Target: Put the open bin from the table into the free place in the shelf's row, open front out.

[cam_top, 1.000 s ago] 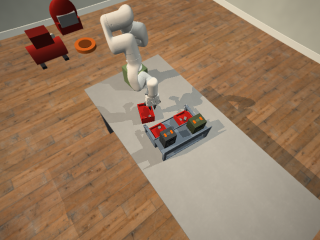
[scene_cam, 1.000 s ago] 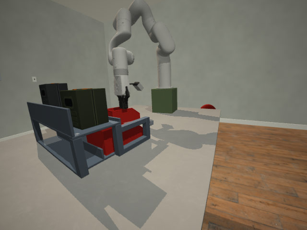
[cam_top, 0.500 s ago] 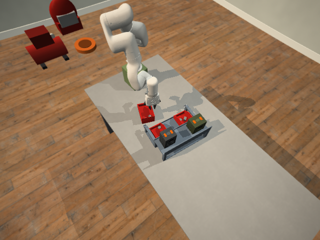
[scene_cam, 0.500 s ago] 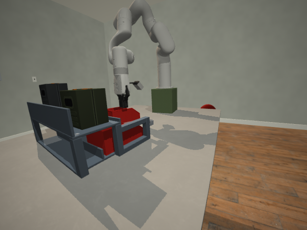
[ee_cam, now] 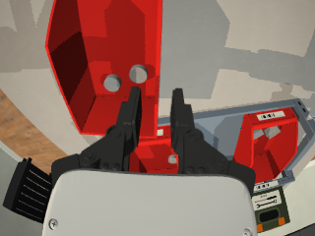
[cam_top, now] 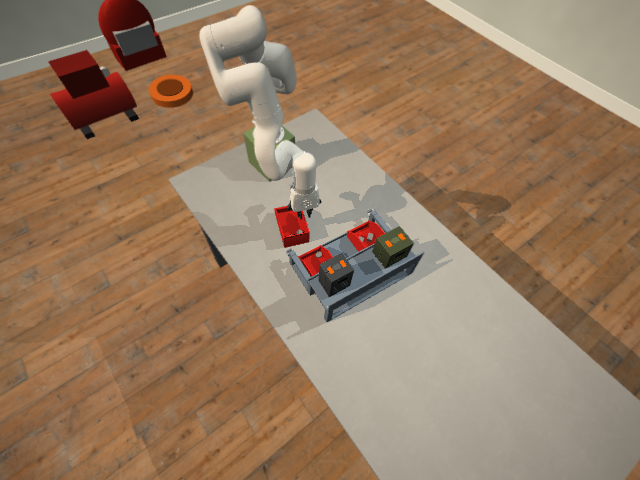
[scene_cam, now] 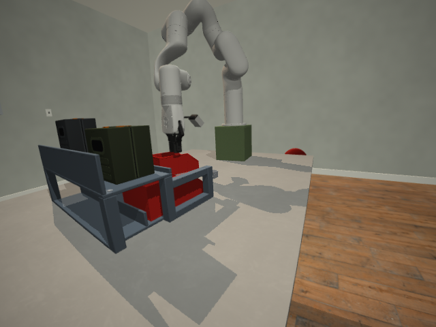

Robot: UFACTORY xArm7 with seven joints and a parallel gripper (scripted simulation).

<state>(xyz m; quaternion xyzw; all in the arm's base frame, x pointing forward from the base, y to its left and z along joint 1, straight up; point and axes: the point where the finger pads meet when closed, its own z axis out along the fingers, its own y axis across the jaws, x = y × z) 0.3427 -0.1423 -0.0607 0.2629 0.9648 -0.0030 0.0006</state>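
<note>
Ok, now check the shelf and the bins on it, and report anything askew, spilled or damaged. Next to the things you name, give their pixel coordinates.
Nothing stands out: both red bins point(cam_top: 316, 264) point(cam_top: 360, 242) sit in the shelf point(cam_top: 326, 311) point(scene_cam: 114, 225), with no parts visibly spilled.

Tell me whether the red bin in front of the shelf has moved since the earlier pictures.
No. In the top view, the red bin keeps its place against the shelf.
</note>
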